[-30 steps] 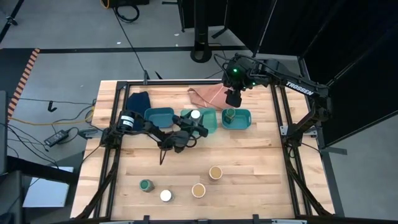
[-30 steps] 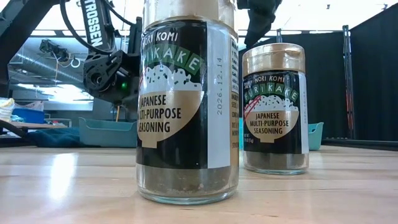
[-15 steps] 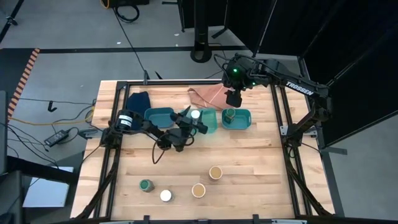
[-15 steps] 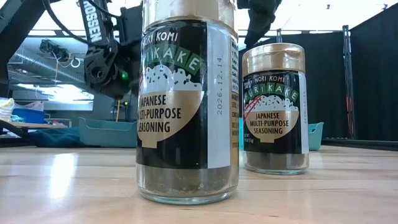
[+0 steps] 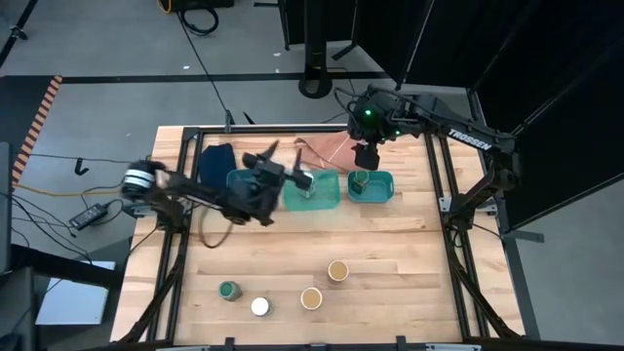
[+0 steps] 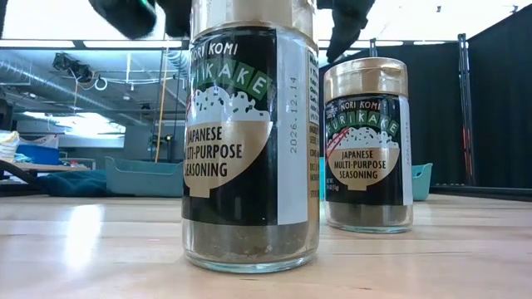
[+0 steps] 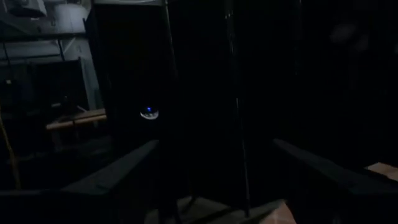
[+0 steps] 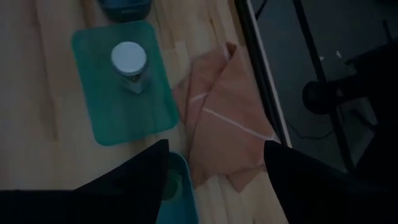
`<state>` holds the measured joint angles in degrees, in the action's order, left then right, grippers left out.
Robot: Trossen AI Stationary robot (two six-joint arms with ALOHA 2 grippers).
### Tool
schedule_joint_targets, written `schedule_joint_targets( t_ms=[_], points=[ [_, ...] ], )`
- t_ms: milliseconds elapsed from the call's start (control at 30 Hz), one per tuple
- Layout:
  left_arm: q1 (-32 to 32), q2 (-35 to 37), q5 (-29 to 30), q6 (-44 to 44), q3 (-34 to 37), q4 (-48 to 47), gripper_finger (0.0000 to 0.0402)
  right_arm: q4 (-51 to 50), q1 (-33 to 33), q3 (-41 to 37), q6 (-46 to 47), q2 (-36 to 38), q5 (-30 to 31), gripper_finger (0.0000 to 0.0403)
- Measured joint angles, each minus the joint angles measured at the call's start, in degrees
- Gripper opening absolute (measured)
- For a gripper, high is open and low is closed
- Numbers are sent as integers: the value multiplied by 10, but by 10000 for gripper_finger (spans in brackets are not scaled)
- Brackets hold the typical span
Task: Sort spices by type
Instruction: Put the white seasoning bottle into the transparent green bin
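Note:
A white-lidded spice jar (image 5: 305, 181) stands in the middle teal tray (image 5: 327, 198). A green-lidded one (image 5: 360, 180) stands in the right tray (image 5: 382, 187). Near the table's front stand a green-lidded jar (image 5: 229, 290), a white-lidded jar (image 5: 259, 306) and two tan-lidded jars (image 5: 311, 297) (image 5: 337, 270); these two fill the low view (image 6: 249, 141) (image 6: 367, 141). My left gripper (image 5: 283, 166) hangs open, high over the left tray (image 5: 242, 177), pointing about level, nothing between its fingers (image 7: 112, 180). My right gripper (image 5: 366, 154) waits open above the right tray, with nothing in it (image 8: 214, 186).
A pink cloth (image 5: 322, 148) and a dark blue cloth (image 5: 216, 156) lie by the table's far edge behind the trays. A black frame (image 5: 439, 195) runs around the tabletop. Bare wood lies between the trays and the front jars.
My left gripper has risen steeply from beside the white-lidded jar in the middle tray and drawn back toward the table's left and far side, rolling its wrist. The jar stays standing in the tray. In the low view the arm has climbed almost out of the picture.

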<state>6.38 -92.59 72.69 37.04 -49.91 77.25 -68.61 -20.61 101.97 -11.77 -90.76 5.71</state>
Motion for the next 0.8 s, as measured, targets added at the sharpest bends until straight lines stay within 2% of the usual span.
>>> schedule_joint_targets(
  t_ms=[200,333,533,800],
  points=[
    [40,162,39,6,0,-109,308,12,31,0,9,0,-13,270],
    [80,241,79,7,0,-181,308,42,58,0,15,0,-32,268],
    [162,319,131,7,0,-224,308,135,107,0,18,-1,-100,271],
    [269,396,175,16,0,-224,308,294,187,0,91,-10,-104,268]
  ],
)
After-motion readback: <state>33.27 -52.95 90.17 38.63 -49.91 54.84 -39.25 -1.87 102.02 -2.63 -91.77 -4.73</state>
